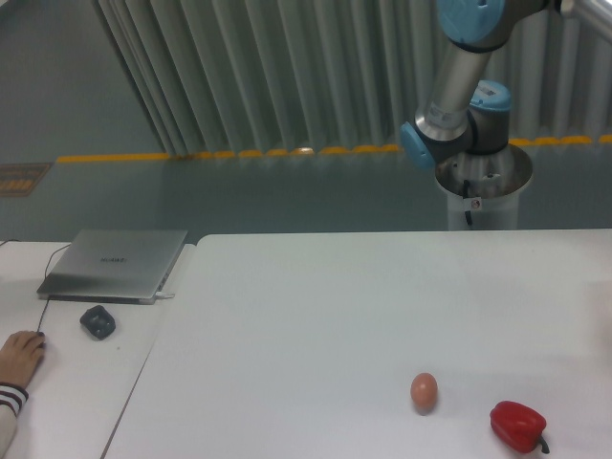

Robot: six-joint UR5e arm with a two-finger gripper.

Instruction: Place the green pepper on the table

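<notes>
I see the table (316,316) with only an egg (424,391) and a red pepper (517,426) | green pepper not in frame | gripper out of view, so its state is unknown | arm (457,86) raised at back | placement not done, I judge

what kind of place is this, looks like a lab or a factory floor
Most likely a robotics lab or workshop. A robot arm stands on a pedestal behind a white table, yellow floor tape marks off the area, and a laptop sits on a side desk.
</notes>
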